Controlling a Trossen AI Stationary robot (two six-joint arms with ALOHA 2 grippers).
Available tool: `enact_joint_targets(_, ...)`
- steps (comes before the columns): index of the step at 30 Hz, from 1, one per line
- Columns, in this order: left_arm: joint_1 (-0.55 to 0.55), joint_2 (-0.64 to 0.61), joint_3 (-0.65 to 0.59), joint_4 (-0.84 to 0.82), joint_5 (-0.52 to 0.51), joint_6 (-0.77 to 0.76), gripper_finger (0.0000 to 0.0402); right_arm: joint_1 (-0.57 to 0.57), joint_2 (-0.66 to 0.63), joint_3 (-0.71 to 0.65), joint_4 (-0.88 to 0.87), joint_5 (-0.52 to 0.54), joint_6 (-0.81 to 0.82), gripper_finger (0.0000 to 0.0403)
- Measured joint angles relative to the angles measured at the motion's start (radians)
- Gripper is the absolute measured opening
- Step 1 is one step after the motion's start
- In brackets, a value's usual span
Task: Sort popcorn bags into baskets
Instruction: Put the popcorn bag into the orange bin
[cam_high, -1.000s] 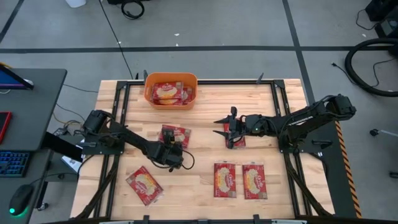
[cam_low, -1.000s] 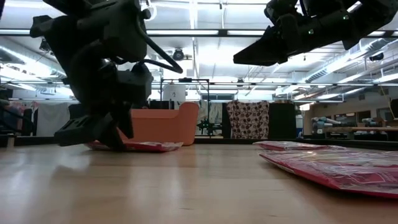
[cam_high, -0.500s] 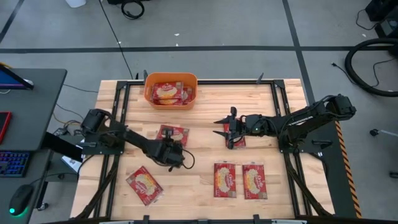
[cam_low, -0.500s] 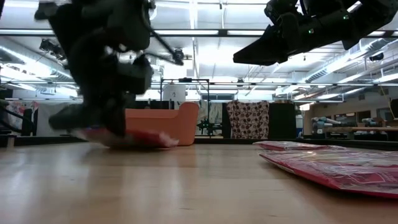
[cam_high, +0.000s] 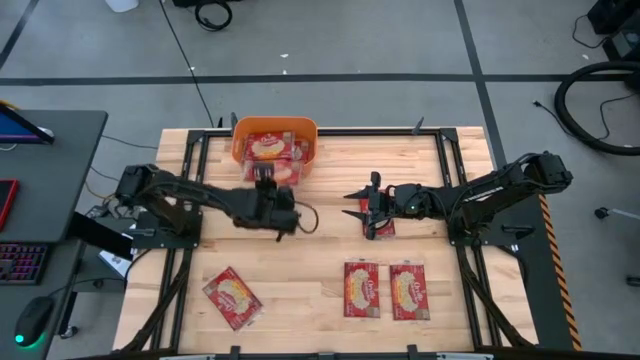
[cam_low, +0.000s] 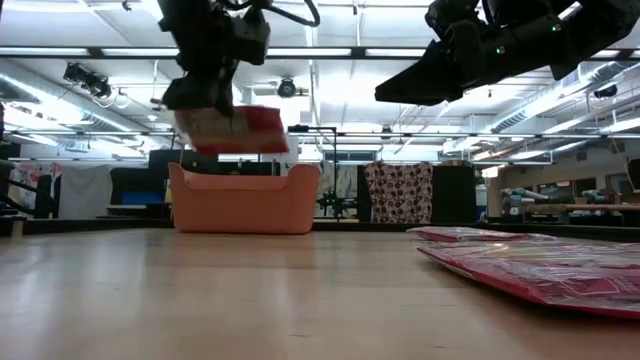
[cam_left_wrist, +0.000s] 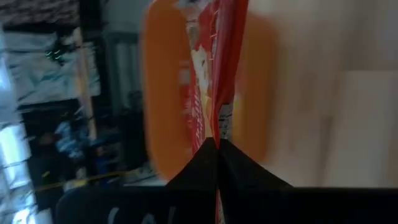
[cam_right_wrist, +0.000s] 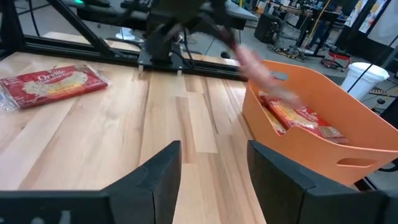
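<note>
Just in front of the orange basket (cam_high: 275, 146), the left gripper (cam_high: 266, 186) has its jaws pinched on one edge of a red popcorn bag (cam_low: 232, 129), which hangs lifted off the tabletop (cam_high: 320, 240) at about rim height. The bag is motion-blurred, so its print is hard to read; it seems a flat red packet with a cream-yellow centre. More bags (cam_high: 268, 148) lie inside the basket. Well to the side of the basket, the right gripper (cam_high: 352, 205) hovers with jaws about half open over another bag (cam_high: 384, 226). Three bags (cam_high: 384, 290) lie flat farther from the basket.
</note>
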Motion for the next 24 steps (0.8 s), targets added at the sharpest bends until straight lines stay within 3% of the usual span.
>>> enact_joint_targets(6, 0.170, -0.008, -0.005, 0.048, -0.053, 0.124, 0.0001, 0.000, 0.000, 0.000, -0.001, 0.000, -0.001, 0.0187)
enact_joint_targets(17, 0.475, -0.005, -0.281, 0.756, 0.076, 0.612, 0.0003, 0.000, 0.000, 0.000, -0.010, -0.001, -0.004, 0.0187)
enact_joint_targets(20, 0.525, -0.005, -0.306, 0.827, 0.117, 0.652, 0.0027, 0.000, 0.000, 0.000, -0.017, -0.001, -0.008, 0.0187)
enact_joint_targets(24, 0.518, -0.006, -0.303, 0.814, 0.120, 0.628, 0.0090, 0.000, 0.000, 0.000, -0.017, -0.001, -0.011, 0.0187)
